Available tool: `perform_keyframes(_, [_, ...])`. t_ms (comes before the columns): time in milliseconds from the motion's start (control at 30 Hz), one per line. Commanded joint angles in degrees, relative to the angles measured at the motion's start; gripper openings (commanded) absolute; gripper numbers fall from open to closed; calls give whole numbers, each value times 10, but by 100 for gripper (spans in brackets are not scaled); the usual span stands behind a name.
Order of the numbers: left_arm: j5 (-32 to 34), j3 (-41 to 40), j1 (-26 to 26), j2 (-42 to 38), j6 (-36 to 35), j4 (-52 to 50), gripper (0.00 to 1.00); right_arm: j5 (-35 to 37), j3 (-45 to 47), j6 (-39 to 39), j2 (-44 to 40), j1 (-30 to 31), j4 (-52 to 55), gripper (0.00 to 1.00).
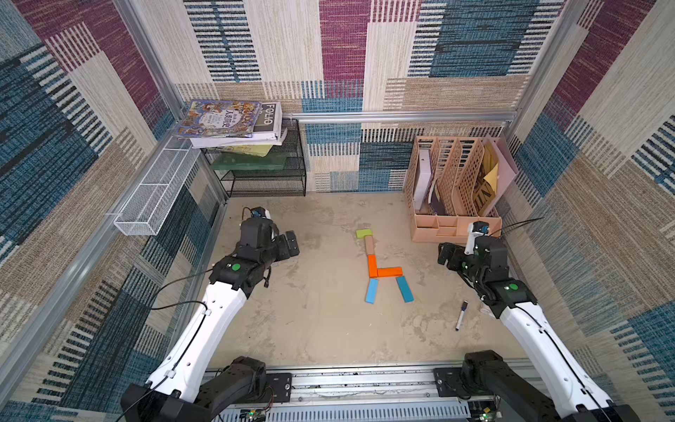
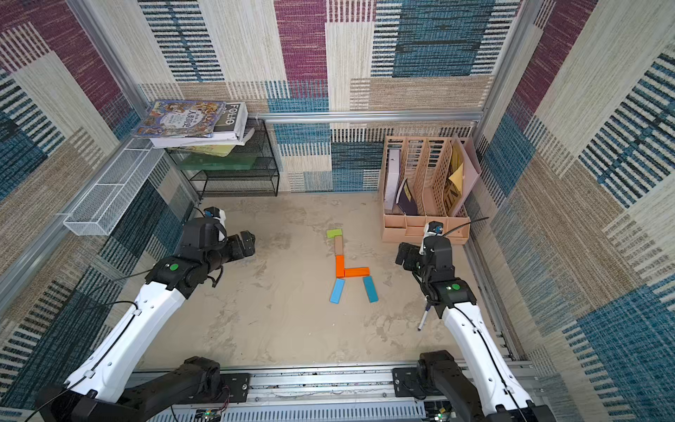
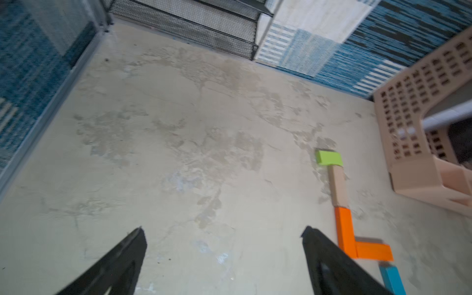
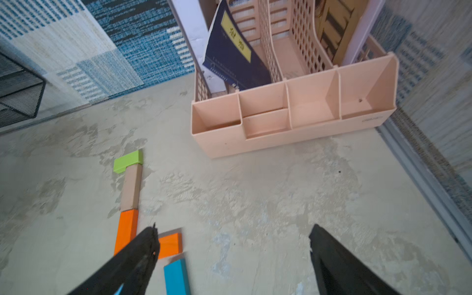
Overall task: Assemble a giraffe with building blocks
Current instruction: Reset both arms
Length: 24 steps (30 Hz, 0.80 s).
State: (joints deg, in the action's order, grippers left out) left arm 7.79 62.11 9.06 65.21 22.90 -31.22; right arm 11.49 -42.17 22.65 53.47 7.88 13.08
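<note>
The left gripper [image 3: 223, 227] and right gripper [image 4: 233, 225] are both wide open, holding nothing. The giraffe [image 1: 372, 266] lies flat on the table [image 1: 310, 321] between them, touching neither.

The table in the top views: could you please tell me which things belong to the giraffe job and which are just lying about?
Belonging: green head block; tan neck block; two orange body blocks; two blue leg blocks.
Lying about: marker pen; pink desk organiser; black mesh shelf; book stack; white wire basket.
</note>
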Motion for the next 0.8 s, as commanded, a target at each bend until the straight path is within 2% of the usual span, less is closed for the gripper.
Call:
perform_keyframes(0, [-6, -13, -71, 41, -14, 35, 99, 62, 5, -65, 26, -2, -115, 96])
perform_keyframes(67, [-98, -32, -132, 81, -22, 75, 99, 80, 14, -115, 60, -10, -161, 96])
perform_keyframes(133, [-153, -35, -182, 126, 2, 87, 99, 90, 26, -149, 99, -23, -202, 96])
perform_keyframes(233, [-234, -36, -231, 197, 2, 124, 99, 114, 55, -155, 164, -43, -260, 96])
perform_keyframes(333, [-278, -49, -246, 249, -20, 167, 99, 128, 101, -148, 207, -52, -337, 96])
perform_keyframes(400, [-287, -80, -250, 254, -29, 219, 99, 122, 141, -159, 224, -51, -413, 96])
perform_keyframes(500, [-371, -159, -252, 222, -142, 352, 99, 132, 191, -167, 257, -52, -523, 96])
perform_keyframes(533, [-374, -174, -252, 209, -158, 376, 99, 130, 180, -166, 263, -51, -514, 96])
perform_keyframes(567, [-362, -192, -252, 202, -143, 416, 99, 130, 174, -165, 265, -50, -514, 96])
perform_keyframes(633, [-349, -215, -253, 194, -135, 462, 99, 103, 199, -178, 266, -49, -587, 96])
perform_keyframes(767, [-336, -231, -253, 198, -169, 489, 99, 85, 216, -197, 293, -47, -654, 96])
